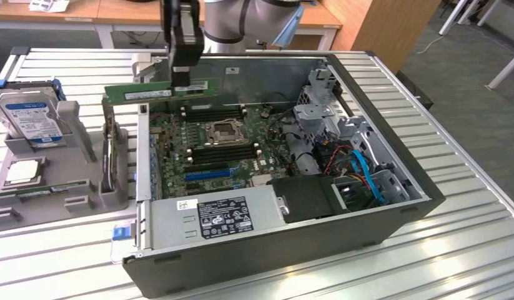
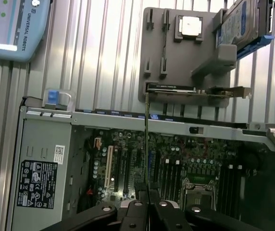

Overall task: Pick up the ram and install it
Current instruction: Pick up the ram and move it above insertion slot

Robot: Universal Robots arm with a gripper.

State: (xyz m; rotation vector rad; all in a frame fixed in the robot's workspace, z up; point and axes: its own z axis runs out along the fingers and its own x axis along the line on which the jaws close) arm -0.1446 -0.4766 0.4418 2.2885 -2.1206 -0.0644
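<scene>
Arm [image 1: 240,19] descending from above, wrist vertical, with the claw [image 1: 182,74] pointing straight down over the back part of the open computer case [image 1: 306,247]. The claw is closed on the ram [image 1: 140,92], its two fingers pinching the stick's upper edge at a point off the middle, toward the exterior view's right end.

The ram hangs directly under the claw, long edge level and broad face turned to the exterior camera. It is a narrow green board with a pale label on the stretch that runs from the claw toward the exterior view's left. That longer end reaches out past the case wall. The stick is lifted clear of the motherboard [image 1: 167,144] and sits in no slot.

In the wrist view the claw [image 2: 147,192] grips the ram [image 2: 146,134] edge-on, so it shows as a thin line running away from the fingers [image 2: 133,208] and across the case rim.

Below the claw lie the black memory slots [image 1: 211,114], with the processor socket [image 1: 223,132] just beyond them. Well to the exterior view's left of the claw, a grey fixture [image 1: 74,194] on the slatted desk [image 1: 456,250] carries a hard drive [image 1: 32,119] and a processor chip [image 1: 24,172].
</scene>
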